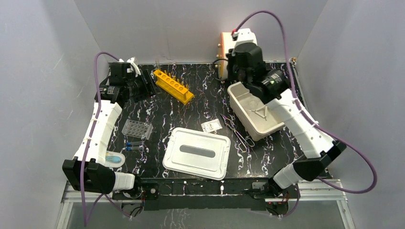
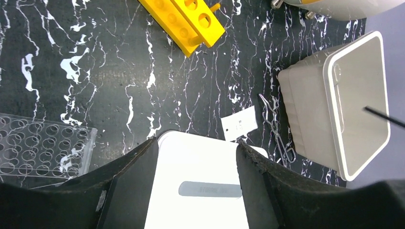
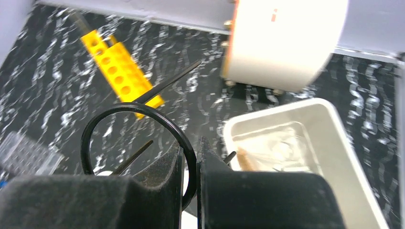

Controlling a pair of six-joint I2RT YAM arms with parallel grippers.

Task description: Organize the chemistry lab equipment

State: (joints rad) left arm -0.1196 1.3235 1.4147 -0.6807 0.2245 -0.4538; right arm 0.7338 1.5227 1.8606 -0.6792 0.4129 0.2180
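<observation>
Chemistry lab equipment (image 1: 137,128) mostly loose on counter (image 1: 205,102). White tub (image 1: 243,102) holds white triangle (image 1: 260,113), plus something clear I can't make out. Right fingers (image 3: 203,150) pinch black wire ring (image 3: 86,143) above tub; I judge drop-in is the step in hand. Left fingers (image 2: 143,162) wide, empty. Left to sort: clear well plate (image 1: 137,128), blue-capped vials (image 1: 133,145), wire tongs (image 1: 236,131), yellow tube rack (image 1: 173,86). Lid (image 1: 197,152) off, flat on counter. Early stage, my guess.
</observation>
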